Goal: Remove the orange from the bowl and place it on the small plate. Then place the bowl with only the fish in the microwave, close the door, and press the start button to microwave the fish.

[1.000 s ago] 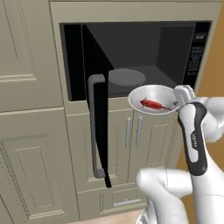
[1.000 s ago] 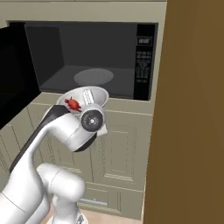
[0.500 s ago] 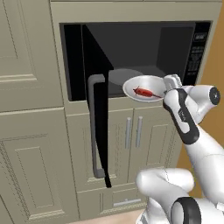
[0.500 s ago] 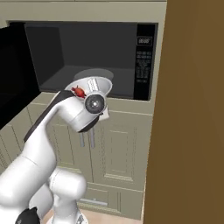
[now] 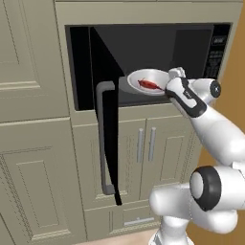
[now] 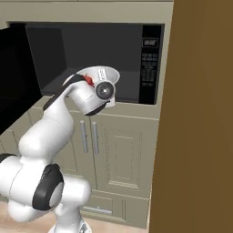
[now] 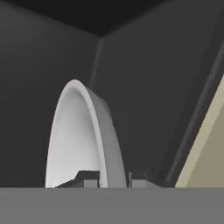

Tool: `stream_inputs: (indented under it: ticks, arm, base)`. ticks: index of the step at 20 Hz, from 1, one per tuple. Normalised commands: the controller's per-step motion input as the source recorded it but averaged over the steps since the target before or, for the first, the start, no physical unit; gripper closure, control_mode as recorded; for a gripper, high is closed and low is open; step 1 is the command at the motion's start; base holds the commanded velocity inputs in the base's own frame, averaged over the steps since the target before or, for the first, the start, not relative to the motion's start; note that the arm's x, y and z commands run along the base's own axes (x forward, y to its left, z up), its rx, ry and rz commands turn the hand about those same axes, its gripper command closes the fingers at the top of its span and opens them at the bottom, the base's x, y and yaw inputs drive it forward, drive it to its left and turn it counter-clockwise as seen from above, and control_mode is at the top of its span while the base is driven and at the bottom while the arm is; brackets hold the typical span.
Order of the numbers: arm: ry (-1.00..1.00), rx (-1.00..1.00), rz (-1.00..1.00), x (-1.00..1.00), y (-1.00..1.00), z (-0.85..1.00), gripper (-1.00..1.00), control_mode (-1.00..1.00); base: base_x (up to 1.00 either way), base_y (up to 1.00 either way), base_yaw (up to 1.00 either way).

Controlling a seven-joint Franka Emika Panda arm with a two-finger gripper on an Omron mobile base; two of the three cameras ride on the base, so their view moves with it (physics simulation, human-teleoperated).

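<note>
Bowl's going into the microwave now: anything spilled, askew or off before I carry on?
Nothing stands out. The bowl sits level in the pincer, gripped at its rim, at the mouth of the microwave, with the fish lying inside it. The door stands open.

Microwave (image 5: 158,43): built-in, black, dark grey cavity, floor bare where visible; keypad strip (image 6: 149,63) at right. Door (image 5: 109,139) swung open to the left, grey bar handle outward. Bowl (image 5: 148,82) held in the air at the cavity mouth; fish (image 5: 150,85) lies in it
</note>
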Motion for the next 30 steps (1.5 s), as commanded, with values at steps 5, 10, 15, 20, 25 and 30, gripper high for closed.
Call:
stream_inputs:
  ticks: [5,10,15,20,25,30]
  arm:
    - [0.09,0.0,0.0,0.82,0.19,-0.07,1.0,-1.0]
    - [0.13,0.0,0.0,0.67,0.24,-0.23,1.0,-1.0]
    - [0.0,0.0,0.0,0.0,0.33,0.0,1.0,-1.0]
    - [0.0,0.0,0.0,0.07,0.34,0.0,-1.0,-1.0]
    - [-0.04,0.0,0.0,-0.02,0.05,0.19,-1.0,-1.0]
    - [-0.12,0.0,0.0,-0.63,-0.07,0.72,-1.0,-1.0]
  base:
    - [0.0,0.0,0.0]
    - [0.0,0.0,0.0]
    - [0.0,0.0,0.0]
    - [0.0,0.0,0.0]
    - [0.0,0.0,0.0]
    - [0.0,0.0,0.0]
